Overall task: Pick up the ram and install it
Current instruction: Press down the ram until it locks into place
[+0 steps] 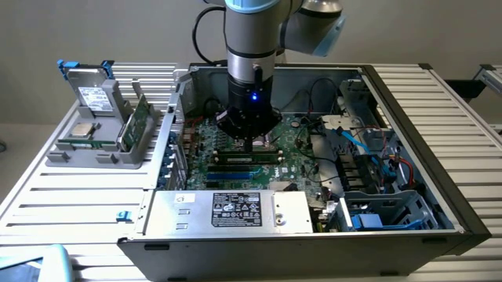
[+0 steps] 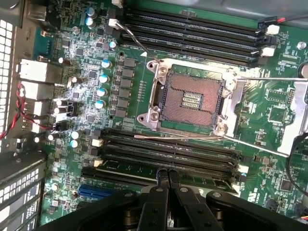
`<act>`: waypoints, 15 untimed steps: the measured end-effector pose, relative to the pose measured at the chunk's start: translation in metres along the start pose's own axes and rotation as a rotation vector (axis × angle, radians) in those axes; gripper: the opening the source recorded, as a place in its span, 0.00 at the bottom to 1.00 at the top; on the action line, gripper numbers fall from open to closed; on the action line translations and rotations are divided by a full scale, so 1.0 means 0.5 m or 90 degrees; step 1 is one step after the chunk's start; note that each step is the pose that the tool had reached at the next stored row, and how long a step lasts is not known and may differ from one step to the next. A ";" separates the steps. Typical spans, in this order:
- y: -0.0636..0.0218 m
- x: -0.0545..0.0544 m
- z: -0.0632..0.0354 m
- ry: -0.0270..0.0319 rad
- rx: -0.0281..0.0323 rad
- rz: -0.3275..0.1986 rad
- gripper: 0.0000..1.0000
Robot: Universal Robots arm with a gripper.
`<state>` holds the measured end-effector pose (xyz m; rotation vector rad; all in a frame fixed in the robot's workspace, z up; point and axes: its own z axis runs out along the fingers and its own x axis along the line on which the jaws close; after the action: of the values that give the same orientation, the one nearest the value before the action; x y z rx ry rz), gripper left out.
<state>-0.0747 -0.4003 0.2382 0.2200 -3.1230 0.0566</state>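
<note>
1. Holder rack at the exterior view's left, right beside the case; I see it bearing a green card.
2. Case wall: tight margin beside the motherboard.
3. Arm vertical; gripper fingers pressed together, tips on the ram seated in its slot.
4. Drive cage crowds the right.

Even, soft indoor light; mild blur, faint metal glare.
</note>
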 end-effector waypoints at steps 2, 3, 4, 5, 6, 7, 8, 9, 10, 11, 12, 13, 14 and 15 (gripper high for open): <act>0.000 0.000 0.000 0.0002 0.0011 0.014 0.11; 0.000 0.000 0.000 0.0004 0.0017 0.021 0.11; 0.000 0.000 0.000 0.0004 0.0022 0.028 0.11; 0.000 0.000 0.000 0.0004 0.0029 0.034 0.11; 0.000 0.000 0.000 0.0003 0.0037 0.040 0.11; 0.000 0.000 0.000 0.0003 0.0044 0.047 0.11; 0.000 0.000 0.000 0.0005 0.0054 0.053 0.11; 0.000 0.000 0.000 0.0007 0.0064 0.058 0.11; 0.000 0.000 0.000 0.0010 0.0073 0.064 0.11; 0.000 0.000 0.000 0.0011 0.0078 0.069 0.11; 0.000 0.000 0.000 0.0013 0.0086 0.074 0.11; 0.000 0.000 0.000 0.0015 0.0092 0.078 0.11; 0.000 0.000 -0.001 0.0017 0.0097 0.082 0.11; 0.000 0.000 -0.001 0.0019 0.0101 0.085 0.11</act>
<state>-0.0747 -0.4003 0.2386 0.0102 -3.1308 0.0825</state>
